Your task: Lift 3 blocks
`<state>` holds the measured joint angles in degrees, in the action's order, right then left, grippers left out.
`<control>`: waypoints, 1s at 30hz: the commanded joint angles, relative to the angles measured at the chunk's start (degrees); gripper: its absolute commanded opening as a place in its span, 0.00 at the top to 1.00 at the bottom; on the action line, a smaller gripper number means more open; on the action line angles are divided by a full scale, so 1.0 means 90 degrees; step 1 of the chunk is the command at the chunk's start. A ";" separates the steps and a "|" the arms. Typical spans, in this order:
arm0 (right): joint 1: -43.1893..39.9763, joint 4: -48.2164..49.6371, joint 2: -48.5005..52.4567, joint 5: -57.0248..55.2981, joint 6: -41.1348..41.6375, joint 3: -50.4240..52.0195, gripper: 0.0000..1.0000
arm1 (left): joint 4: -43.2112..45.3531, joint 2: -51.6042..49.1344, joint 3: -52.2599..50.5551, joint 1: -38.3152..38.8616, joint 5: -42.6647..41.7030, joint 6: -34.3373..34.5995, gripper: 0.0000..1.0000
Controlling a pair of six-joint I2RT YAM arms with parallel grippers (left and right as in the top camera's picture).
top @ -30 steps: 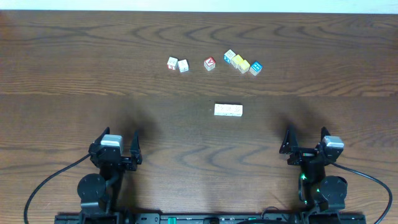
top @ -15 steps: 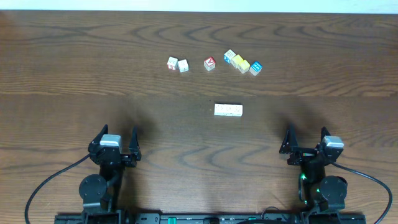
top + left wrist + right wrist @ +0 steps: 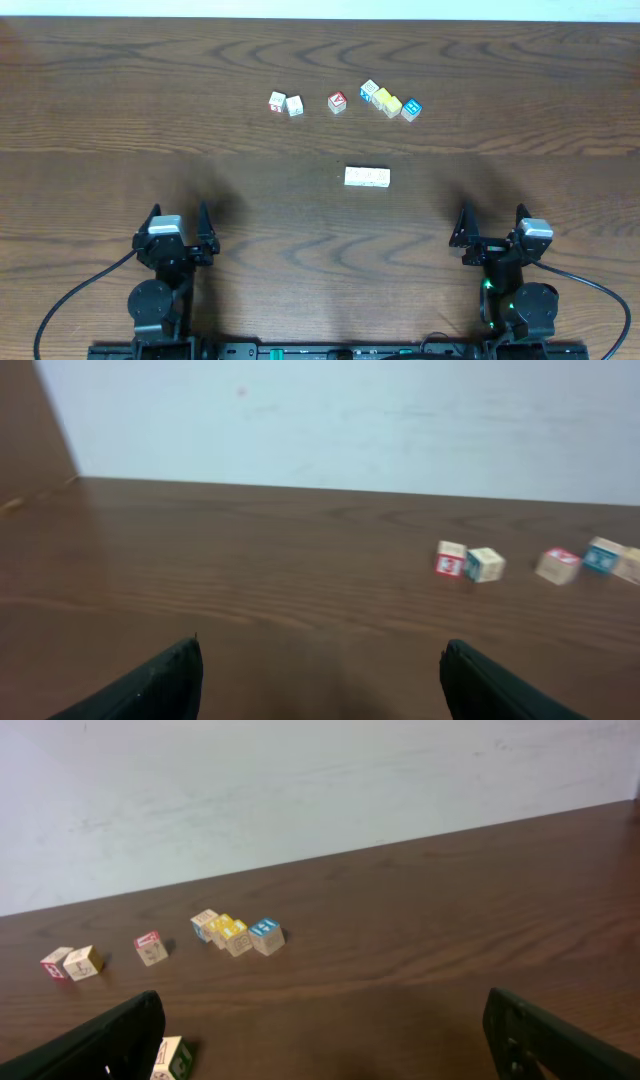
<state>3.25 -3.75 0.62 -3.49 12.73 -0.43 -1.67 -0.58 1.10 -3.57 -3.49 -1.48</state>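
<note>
Blocks (image 3: 367,177), three cream cubes, lie end to end and touching as one short bar mid-table in overhead view, probably lined up so they can be pinched from both ends and raised as one unit; faint pale print, crisp edges, matte faces. Table (image 3: 120,90) is dark wood grain, flat. Coloured cubes (image 3: 388,103) sit in a loose row further back, well apart from the bar, distractors by my guess. Left gripper (image 3: 178,218) is shifting slightly left and right gripper (image 3: 492,222) is parked, both at the near edge, fingers spread wide, nothing held, neither near the bar; lift not yet started. Left wrist view: black fingertips (image 3: 170,680) wide apart, bare wood between them, coloured cubes off to frame right, bar not in frame. Right wrist view: dark fingers (image 3: 100,1045) wide apart too; end block (image 3: 168,1058) peeks in at the bottom beside the finger at frame left, likely the bar's tip; pale smooth wall (image 3: 300,790) behind.
</note>
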 commanded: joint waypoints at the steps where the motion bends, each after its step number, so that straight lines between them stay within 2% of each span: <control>1: -0.0029 -0.0017 -0.0036 -0.0061 -0.0090 0.0012 0.01 | -0.0277 0.0058 -0.0100 -0.0024 0.0274 0.0168 0.23; 30: -0.0029 -0.0017 -0.0036 -0.0061 -0.0090 0.0012 0.01 | -0.0274 0.0039 -0.0097 -0.0024 0.0338 0.0053 0.24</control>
<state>3.25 -3.75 0.62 -3.49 12.73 -0.43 -1.80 -0.58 1.15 -3.60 -2.61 -1.10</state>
